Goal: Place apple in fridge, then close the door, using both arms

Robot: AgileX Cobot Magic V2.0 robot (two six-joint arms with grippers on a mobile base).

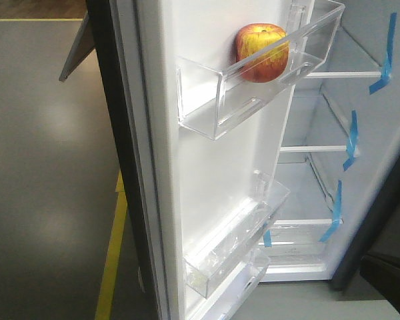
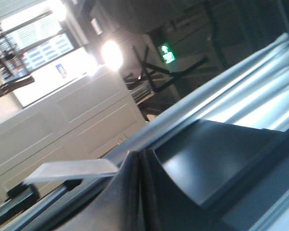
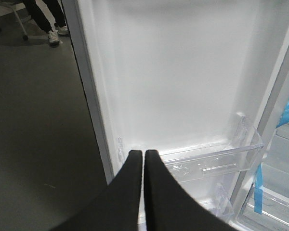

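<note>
In the upper clear bin (image 1: 210, 110) of the door (image 1: 207, 173) sits the apple (image 1: 262, 52), glossy, red streaked with yellow, resting against the see-through plastic wall, and only the front view catches it. The right claw (image 3: 144, 153) faces the door's smooth white inner face, its black tapered fingers pressed together on nothing, just above a lower bin (image 3: 216, 163). The left claw (image 2: 138, 155) is likewise pressed together and empty, tilted beside a smooth dark panel (image 2: 221, 154). The fridge (image 1: 307, 120) gapes wide, with white shelves (image 1: 333, 75) and blue tape strips (image 1: 389, 47).
</note>
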